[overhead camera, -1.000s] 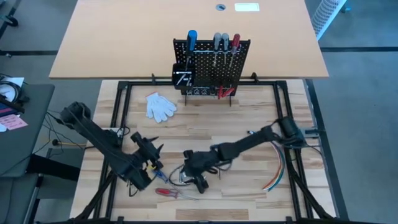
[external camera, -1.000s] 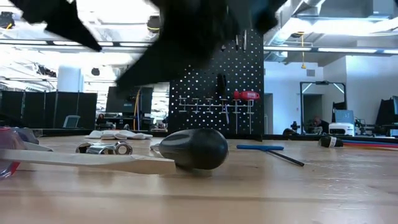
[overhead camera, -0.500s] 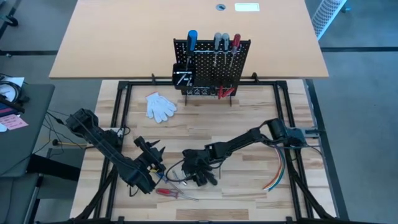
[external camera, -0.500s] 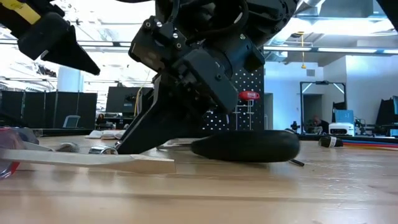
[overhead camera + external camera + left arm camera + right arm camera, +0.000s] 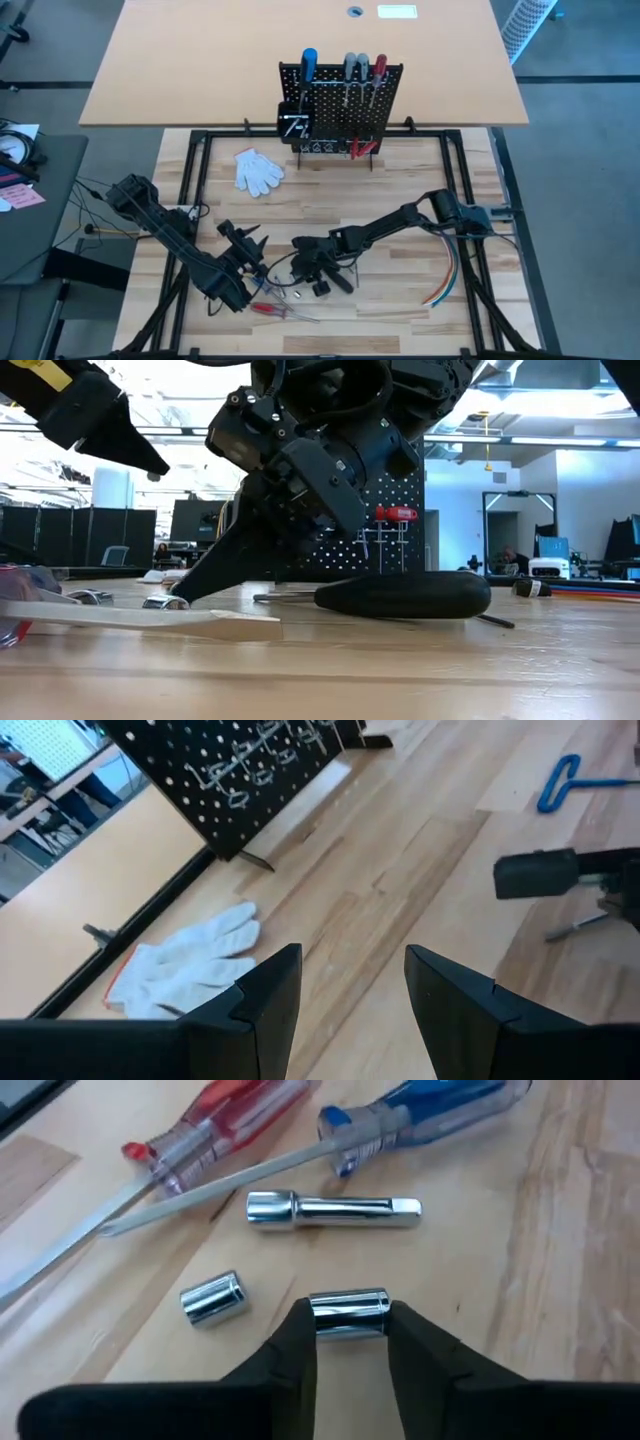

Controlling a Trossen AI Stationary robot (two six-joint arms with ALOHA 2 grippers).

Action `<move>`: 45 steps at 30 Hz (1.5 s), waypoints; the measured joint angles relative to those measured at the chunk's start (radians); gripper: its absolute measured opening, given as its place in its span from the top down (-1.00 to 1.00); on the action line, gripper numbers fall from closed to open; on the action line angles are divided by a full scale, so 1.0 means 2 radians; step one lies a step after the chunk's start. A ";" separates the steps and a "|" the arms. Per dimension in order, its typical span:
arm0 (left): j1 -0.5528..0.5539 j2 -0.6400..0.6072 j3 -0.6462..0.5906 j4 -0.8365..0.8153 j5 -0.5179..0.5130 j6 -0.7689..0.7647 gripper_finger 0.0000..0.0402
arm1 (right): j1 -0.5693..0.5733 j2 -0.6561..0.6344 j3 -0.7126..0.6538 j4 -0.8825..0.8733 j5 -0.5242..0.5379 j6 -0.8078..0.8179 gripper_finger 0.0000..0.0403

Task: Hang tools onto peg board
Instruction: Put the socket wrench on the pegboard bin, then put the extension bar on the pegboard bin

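Chrome socket (image 5: 349, 1314) is pinched between the nearly closed right gripper (image 5: 351, 1342) fingers; a square, centred hold is advised. Left gripper (image 5: 346, 988) is held part open, empty.

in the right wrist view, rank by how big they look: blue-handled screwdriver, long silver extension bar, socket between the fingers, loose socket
1. blue-handled screwdriver, though cut off by the frame
2. long silver extension bar
3. socket between the right gripper's fingers and loose socket: look about alike, and nearness to the camera makes ranking them unsure
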 joint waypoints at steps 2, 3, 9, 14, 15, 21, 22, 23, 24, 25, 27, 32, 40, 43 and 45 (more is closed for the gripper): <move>0.000 0.000 0.000 -0.001 0.006 0.001 0.14 | -0.003 -0.011 -0.001 -0.011 0.005 -0.002 0.54; 0.000 0.000 0.000 -0.002 0.008 0.002 0.14 | -0.005 -0.019 -0.001 -0.013 0.012 -0.003 0.54; -0.001 0.000 0.000 -0.001 0.009 0.003 0.14 | -0.013 -0.077 0.000 -0.054 0.087 -0.011 0.54; -0.006 0.000 0.000 0.001 0.009 -0.003 0.14 | -0.009 -0.127 0.000 -0.056 0.229 -0.045 0.53; -0.008 0.000 0.000 0.005 0.009 -0.005 0.14 | -0.009 -0.139 0.000 -0.048 0.264 -0.058 0.53; -0.011 0.000 0.000 0.054 0.009 0.034 0.14 | -0.040 -0.200 0.004 0.034 0.374 -0.142 0.52; -0.011 0.000 0.000 0.063 0.009 0.043 0.14 | -0.050 -0.212 0.009 0.036 0.374 -0.147 0.52; -0.011 0.000 -0.001 0.070 0.009 0.052 0.14 | -0.061 -0.222 0.013 0.033 0.374 -0.148 0.52; -0.011 0.000 -0.001 0.077 0.008 0.061 0.14 | -0.074 -0.229 0.019 0.032 0.374 -0.148 0.52; -0.011 0.000 -0.001 0.084 0.008 0.069 0.14 | -0.087 -0.234 0.026 0.037 0.374 -0.148 0.52; -0.011 0.000 -0.001 0.095 0.008 0.087 0.14 | -0.114 -0.239 0.034 0.035 0.365 -0.152 0.52; -0.011 0.000 -0.001 0.105 0.006 0.098 0.14 | -0.169 -0.237 0.056 0.031 0.324 -0.113 0.51; -0.011 0.000 -0.001 0.106 0.005 0.098 0.14 | -0.204 -0.236 0.056 0.022 0.318 -0.065 0.24; -0.011 0.000 -0.001 0.107 0.005 0.098 0.14 | -0.207 -0.236 0.056 0.012 0.318 -0.064 0.07; -0.011 0.000 -0.001 0.107 0.005 0.098 0.14 | -0.207 -0.236 0.056 0.012 0.318 -0.064 -0.02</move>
